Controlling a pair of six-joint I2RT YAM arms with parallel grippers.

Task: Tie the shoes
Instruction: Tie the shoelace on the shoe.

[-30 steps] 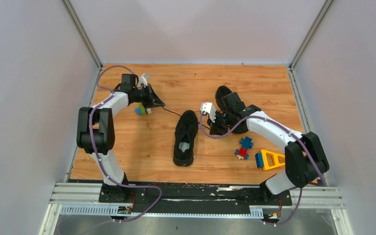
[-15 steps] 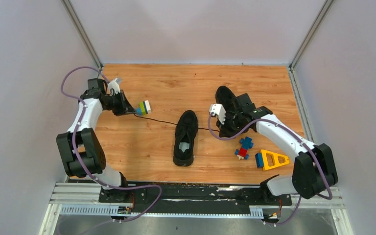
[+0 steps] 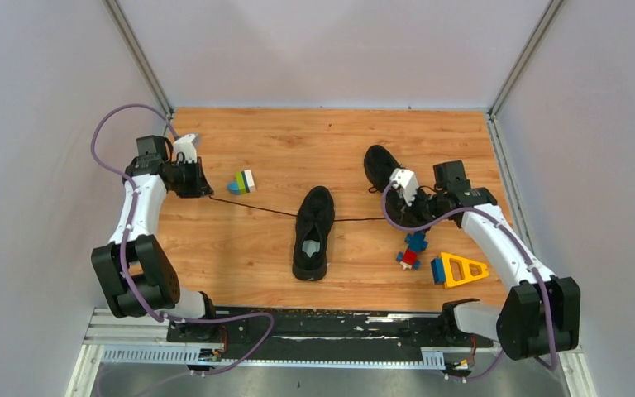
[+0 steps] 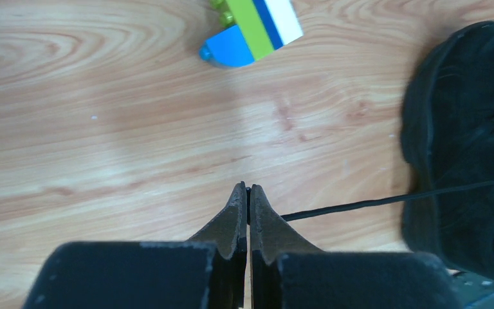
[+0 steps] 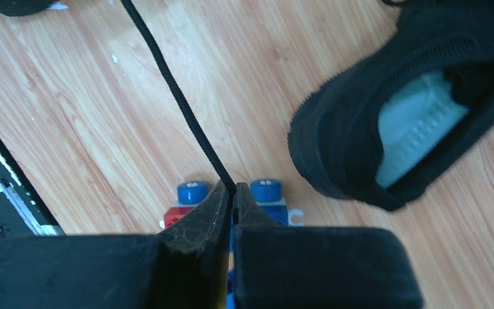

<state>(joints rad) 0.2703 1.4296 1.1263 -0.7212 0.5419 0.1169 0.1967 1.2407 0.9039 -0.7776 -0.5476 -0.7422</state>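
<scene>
Shoes (image 3: pixel 312 233) are soft, their lace (image 4: pixel 360 203) thin and floppy. Your left gripper (image 4: pixel 249 193) and right gripper (image 5: pixel 233 190) each pinch one end tight. Hold it near the tips.

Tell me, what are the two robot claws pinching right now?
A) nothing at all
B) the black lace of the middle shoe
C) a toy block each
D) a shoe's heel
B: the left gripper and right gripper are each shut on the black lace stretching out from the middle shoe.
</scene>
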